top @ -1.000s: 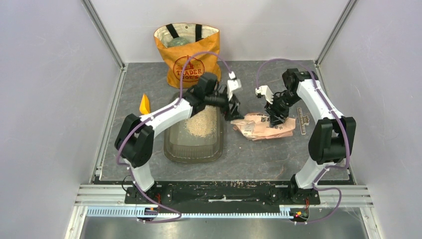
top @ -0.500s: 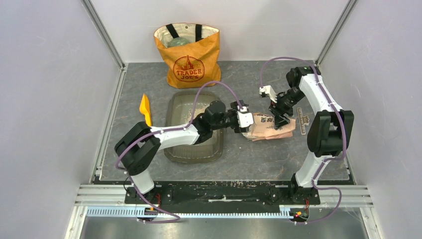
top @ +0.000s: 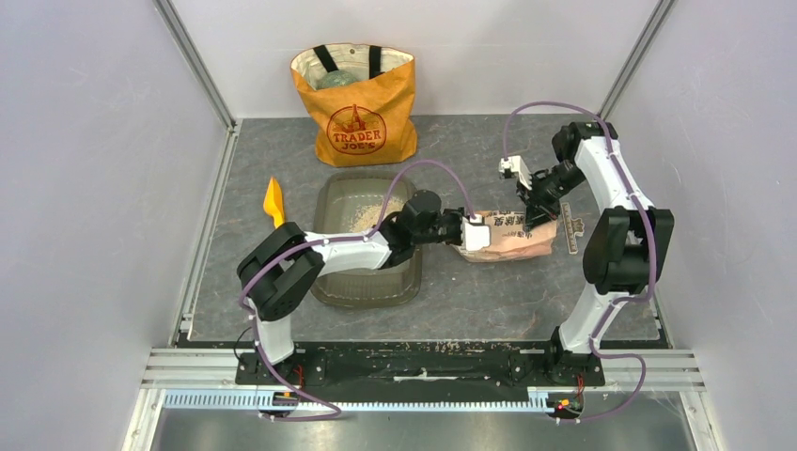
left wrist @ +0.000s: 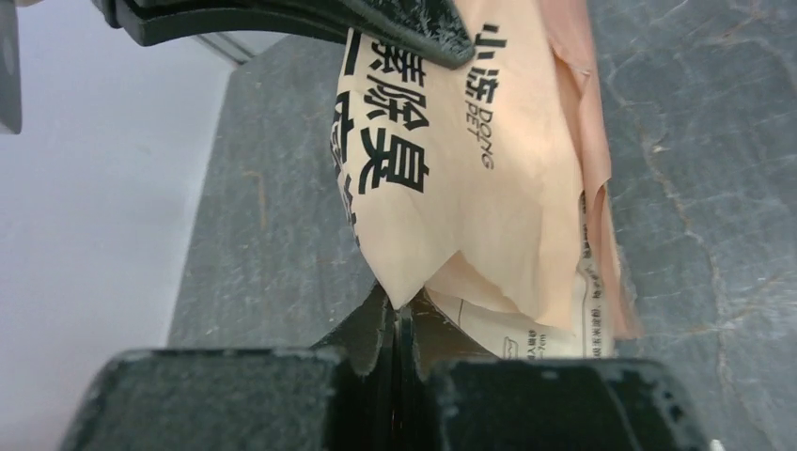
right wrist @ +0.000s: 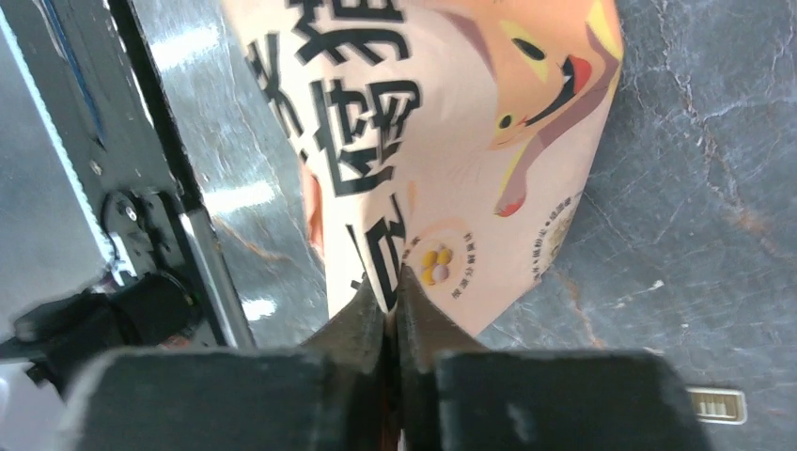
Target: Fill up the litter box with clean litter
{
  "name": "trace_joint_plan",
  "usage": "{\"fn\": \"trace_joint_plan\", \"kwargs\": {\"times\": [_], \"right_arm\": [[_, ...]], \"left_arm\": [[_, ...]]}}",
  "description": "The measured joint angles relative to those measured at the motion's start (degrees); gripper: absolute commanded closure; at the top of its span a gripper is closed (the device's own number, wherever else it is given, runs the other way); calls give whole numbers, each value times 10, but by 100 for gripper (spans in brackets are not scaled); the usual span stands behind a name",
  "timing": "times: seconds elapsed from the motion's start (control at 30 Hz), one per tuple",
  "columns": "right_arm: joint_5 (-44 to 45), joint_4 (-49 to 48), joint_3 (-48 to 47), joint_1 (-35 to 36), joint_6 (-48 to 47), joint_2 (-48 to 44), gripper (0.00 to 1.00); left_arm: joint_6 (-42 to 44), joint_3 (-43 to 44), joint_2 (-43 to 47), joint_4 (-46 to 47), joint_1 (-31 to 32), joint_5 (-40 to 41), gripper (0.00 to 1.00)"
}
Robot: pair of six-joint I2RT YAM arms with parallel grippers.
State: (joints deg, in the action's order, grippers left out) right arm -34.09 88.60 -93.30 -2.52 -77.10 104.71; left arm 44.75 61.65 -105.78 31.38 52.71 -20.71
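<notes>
**Pinkish-tan bag pinched at both ends beside the litter box**

Grey-olive and translucent, the litter box (top: pixel 362 289) sits on the dark stone-patterned table (top: pixel 489 291), left of centre. The clean litter (top: pixel 360 215) lies as a pale heap in its far half. The left arm stretches low across the box, hiding part of the heap. A second ago that arm was arched higher, with its jaws spread above the box's far right corner.

Just right of the box, the left gripper (top: pixel 476 235) is now clamped on the near-left end of the crinkled bag (top: pixel 515 242). Its wrist view shows the two fingers pressed together on a folded corner. The bag lies more bunched than a second ago, with its left end drawn away from the box. The right gripper (top: pixel 537 214) has moved a little towards the far right. It nips the bag's far edge, fingers closed on the paper.

The bag carries bold black Chinese characters, with "DONG PET" in capitals beside them (the smaller print is too fine to read). A cartoon figure in yellow and red shows in the right wrist view. A small dark label (top: pixel 570 228) lies right of the bag, its writing illegible.

An orange scoop (top: pixel 273 201) stands left of the box. At the back wall stands an orange tote bag (top: pixel 355 99) printed "TRADER JOE'S".
</notes>
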Motion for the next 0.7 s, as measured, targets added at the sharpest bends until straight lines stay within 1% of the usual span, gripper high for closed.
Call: {"fn": "trace_joint_plan", "kwargs": {"times": [0.17,0.27,0.4,0.5,0.53,0.6,0.63,0.67,0.7], "right_arm": [[-15,4,-24,-10,7,5,100],[-27,5,-32,-17,5,-10,100],[-25,2,-5,-23,-12,-53,100],[-25,8,28,-31,-14,-43,99],[-26,8,37,-34,-12,-29,93],[-30,12,45,-41,-3,-2,80],[-30,14,45,-44,0,8,76],[-27,13,45,-49,4,12,71],[-22,13,45,-54,7,13,69]], "left_arm": [[-47,52,6,-89,-8,-31,98],[-81,69,25,-122,-8,-37,98],[-87,70,33,-123,-9,-48,98],[-61,48,22,-97,-10,-56,98],[-45,37,13,-77,-9,-57,94],[-14,17,-5,-35,-7,-56,66],[2,6,-8,-16,-5,-51,58],[17,-8,-6,-3,-5,-47,55],[28,-20,-1,1,-8,-45,50]]}}
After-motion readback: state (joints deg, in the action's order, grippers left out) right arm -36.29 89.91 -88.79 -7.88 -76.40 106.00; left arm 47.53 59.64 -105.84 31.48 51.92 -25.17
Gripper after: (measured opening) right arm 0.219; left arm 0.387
